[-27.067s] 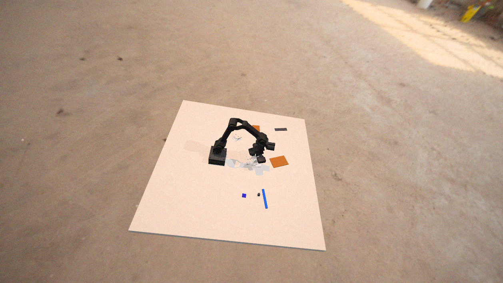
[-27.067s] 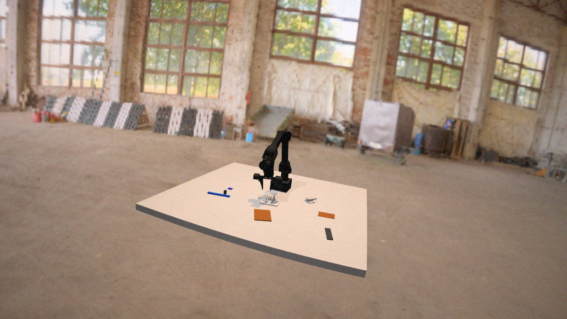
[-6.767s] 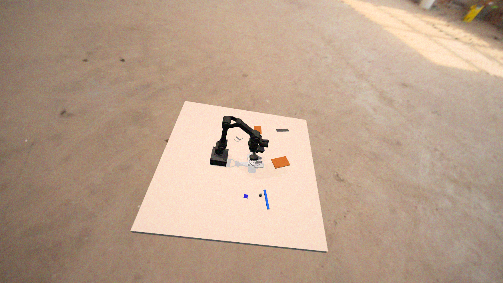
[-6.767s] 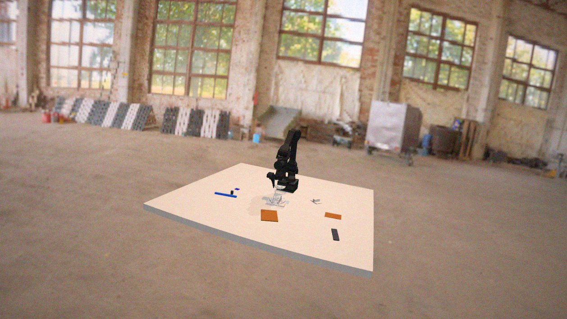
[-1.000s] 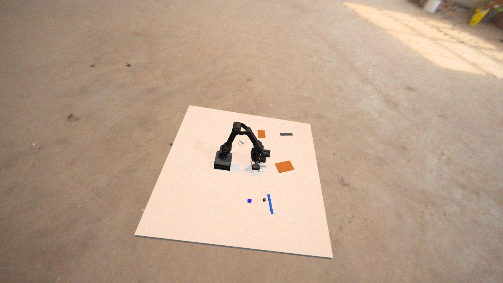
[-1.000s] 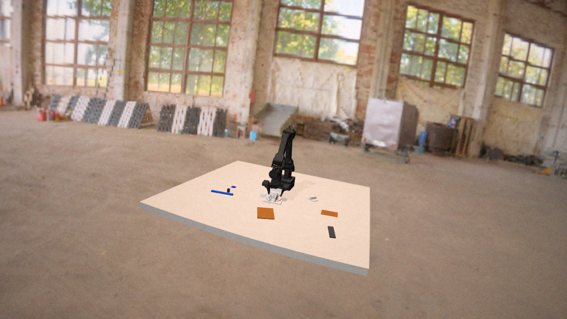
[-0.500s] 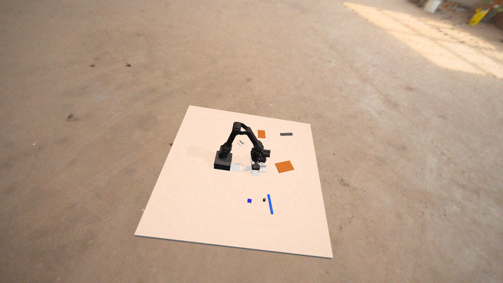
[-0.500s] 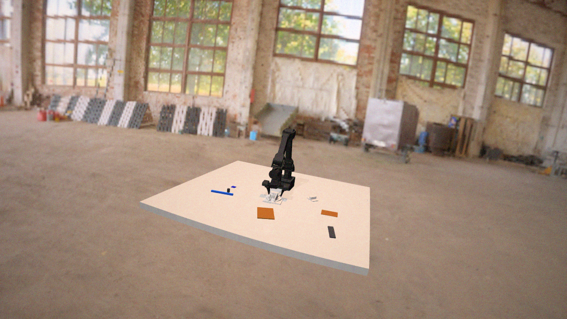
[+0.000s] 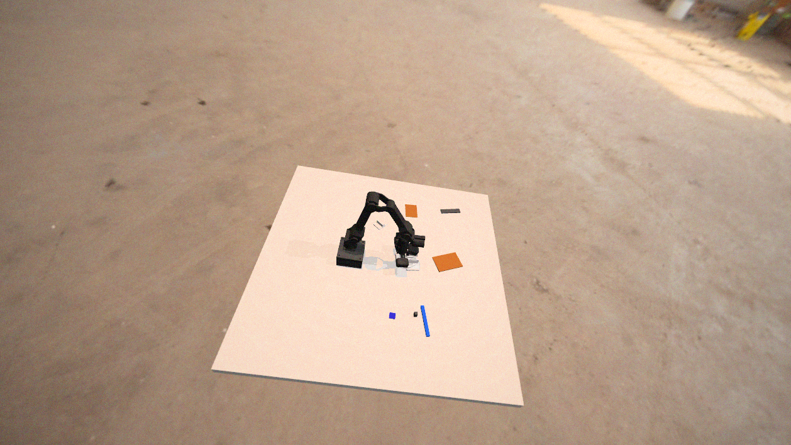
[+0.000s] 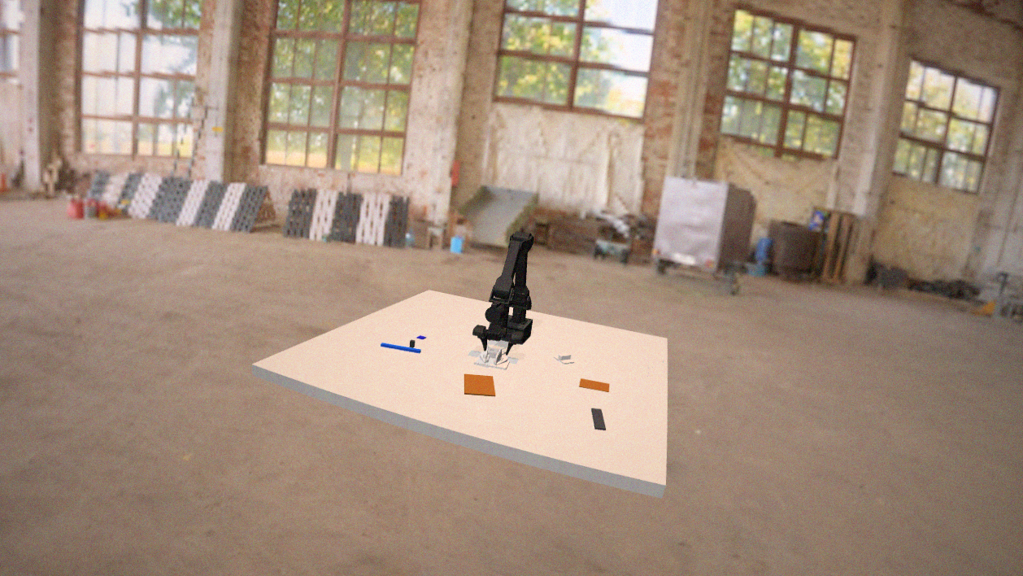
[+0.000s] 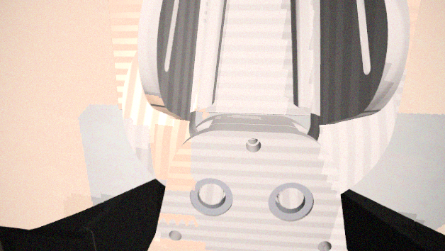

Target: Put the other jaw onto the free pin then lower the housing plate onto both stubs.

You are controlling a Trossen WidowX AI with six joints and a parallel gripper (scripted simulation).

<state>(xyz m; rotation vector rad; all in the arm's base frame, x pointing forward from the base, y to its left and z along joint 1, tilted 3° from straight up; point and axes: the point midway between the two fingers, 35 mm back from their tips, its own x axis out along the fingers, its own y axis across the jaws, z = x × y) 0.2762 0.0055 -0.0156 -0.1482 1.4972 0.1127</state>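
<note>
My gripper (image 11: 248, 190) (image 10: 496, 350) is shut on the pale housing plate (image 11: 248, 166), with a black finger at each side edge. The plate has two grey-ringed holes and several small ones. Pale surfaces show inside the ringed holes; I cannot tell whether the stubs are seated. Beyond the plate, the left jaw (image 11: 178, 85) and right jaw (image 11: 347, 85) stand roughly parallel, with dark faces and pale outer walls. Their pins and gear teeth are hidden under the plate. The white assembly also shows below the fingers in the exterior view, too small to judge whether the plate is level.
A small white angled part (image 9: 379, 225) (image 10: 563, 357) lies apart. Two orange plates (image 9: 447, 261) (image 9: 411, 210), a dark strip (image 9: 449, 210) (image 10: 598, 419), a blue bar (image 9: 425, 320) (image 10: 400, 347), a small black piece (image 9: 415, 314) and a blue square (image 9: 392, 315) lie around the arm.
</note>
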